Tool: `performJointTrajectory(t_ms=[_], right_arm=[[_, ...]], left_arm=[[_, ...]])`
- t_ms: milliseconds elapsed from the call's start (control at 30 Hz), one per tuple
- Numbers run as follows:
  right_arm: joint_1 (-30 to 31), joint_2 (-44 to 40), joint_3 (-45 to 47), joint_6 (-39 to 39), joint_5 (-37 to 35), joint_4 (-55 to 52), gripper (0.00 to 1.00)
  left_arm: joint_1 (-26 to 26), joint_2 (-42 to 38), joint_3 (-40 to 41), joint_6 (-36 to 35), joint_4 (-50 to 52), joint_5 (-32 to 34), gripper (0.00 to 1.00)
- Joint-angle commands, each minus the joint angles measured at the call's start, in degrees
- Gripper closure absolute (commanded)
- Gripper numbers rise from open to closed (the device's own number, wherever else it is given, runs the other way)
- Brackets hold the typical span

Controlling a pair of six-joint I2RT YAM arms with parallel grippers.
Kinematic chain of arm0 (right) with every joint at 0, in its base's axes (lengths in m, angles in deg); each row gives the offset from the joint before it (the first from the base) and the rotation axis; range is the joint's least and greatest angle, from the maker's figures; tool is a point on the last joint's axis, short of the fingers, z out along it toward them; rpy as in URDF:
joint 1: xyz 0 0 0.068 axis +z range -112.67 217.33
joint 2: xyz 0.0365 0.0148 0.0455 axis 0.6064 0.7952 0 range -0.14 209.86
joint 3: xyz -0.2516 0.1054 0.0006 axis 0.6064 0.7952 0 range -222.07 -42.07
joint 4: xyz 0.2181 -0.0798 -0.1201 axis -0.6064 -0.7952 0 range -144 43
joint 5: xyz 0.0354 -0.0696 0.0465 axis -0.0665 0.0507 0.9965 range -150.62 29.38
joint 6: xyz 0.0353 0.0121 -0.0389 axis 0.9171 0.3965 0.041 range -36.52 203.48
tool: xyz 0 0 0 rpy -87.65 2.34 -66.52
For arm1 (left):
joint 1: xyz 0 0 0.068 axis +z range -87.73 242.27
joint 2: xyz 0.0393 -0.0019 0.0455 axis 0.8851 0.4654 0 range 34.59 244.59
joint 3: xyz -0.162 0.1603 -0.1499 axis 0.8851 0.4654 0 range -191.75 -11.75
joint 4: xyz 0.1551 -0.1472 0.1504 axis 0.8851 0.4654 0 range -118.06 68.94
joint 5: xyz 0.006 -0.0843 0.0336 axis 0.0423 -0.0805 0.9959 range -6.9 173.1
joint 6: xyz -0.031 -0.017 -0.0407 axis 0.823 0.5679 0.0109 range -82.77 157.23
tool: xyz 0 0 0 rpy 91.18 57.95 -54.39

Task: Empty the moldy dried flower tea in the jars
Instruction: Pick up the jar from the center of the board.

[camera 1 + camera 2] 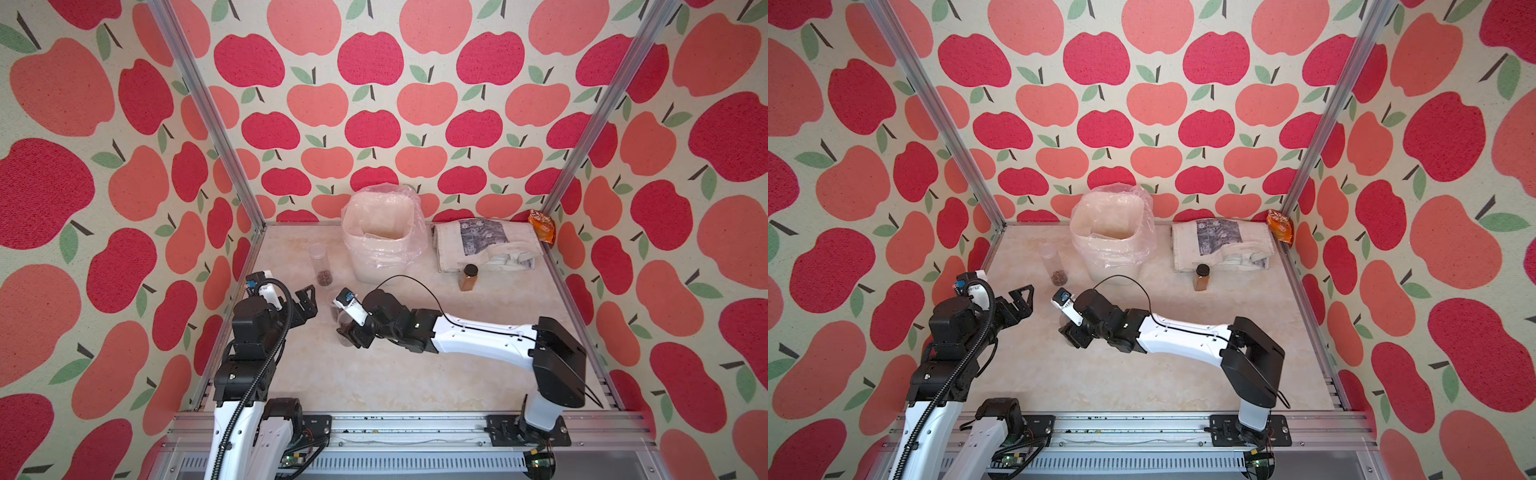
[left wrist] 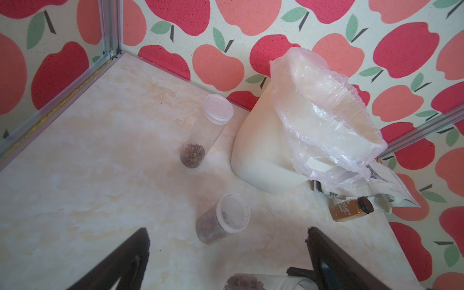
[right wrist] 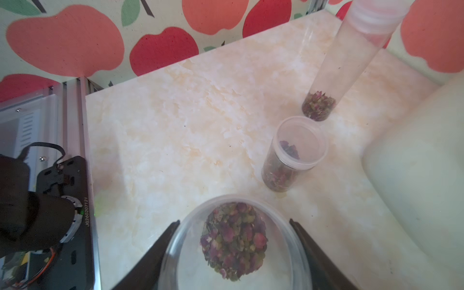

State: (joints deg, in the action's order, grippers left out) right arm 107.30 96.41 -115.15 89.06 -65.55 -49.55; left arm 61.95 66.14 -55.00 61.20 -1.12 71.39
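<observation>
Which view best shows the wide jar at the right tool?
The right wrist view: the wide jar fills the foreground between the fingers of the right tool, dried flower tea plain inside. In both top views the arm hides nearly all of it. The left wrist view catches only its edge.

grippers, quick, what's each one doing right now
Left gripper: jaws open, holding nothing.
Right gripper: jaws closed on the wide lidded jar of dried flower tea.
</observation>
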Motion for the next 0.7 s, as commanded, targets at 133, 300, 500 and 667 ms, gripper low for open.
performJointTrajectory(t_ms=[133, 300, 500, 667], right_arm=[[-7.9, -17.9, 6.3, 1.9, 1.1, -7.3, 0.63], [-13.7, -25.5, 9.3, 5.8, 5.9, -12.3, 0.67], [-18.4, -30.1, 10.3, 8.8, 9.4, -16.6, 0.68], [-20.4, -32.8, 10.7, 11.1, 11.1, -19.1, 0.68]], left_arm=[[-1.5, -1.1, -0.9, -1.5, -10.6, -10.6, 0.00], [-11.1, 0.7, 0.7, -6.2, -15.7, -8.1, 0.01], [-29.8, 6.4, 0.9, -21.1, -20.1, 2.3, 0.01], [-41.7, 13.6, -0.7, -34.2, -23.0, 10.0, 0.00]])
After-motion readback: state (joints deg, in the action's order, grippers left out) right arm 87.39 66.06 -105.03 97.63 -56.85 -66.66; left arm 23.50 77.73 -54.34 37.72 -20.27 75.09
